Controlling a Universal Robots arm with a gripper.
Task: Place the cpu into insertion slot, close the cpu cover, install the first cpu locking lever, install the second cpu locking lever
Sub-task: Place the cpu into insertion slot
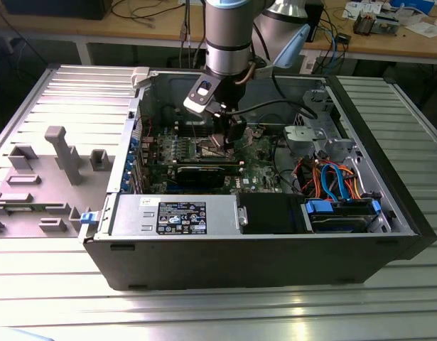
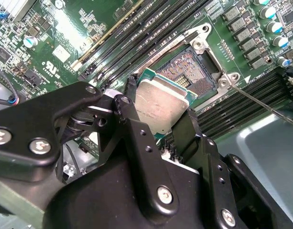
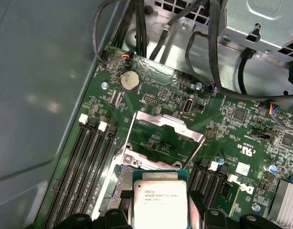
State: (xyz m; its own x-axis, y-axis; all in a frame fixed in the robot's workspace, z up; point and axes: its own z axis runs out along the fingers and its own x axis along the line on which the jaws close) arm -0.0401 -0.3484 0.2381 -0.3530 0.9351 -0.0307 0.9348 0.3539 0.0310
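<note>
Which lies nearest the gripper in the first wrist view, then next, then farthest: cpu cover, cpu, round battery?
1. cpu, held in the gripper.
2. cpu cover, open, just beyond the cpu.
3. round battery, farther past the cover.

Open computer case point(image 1: 261, 263) at middle of surface point(image 1: 204, 312). Inside it, motherboard point(image 3: 156, 95). In motherboard, insertion slot point(image 2: 189, 67); memory slots point(image 3: 89, 162) beside it. Between jaws, cpu point(image 2: 160, 102), over one edge of insertion slot. Raised cpu cover point(image 3: 170, 125) on same side of slot as cpu.
</note>
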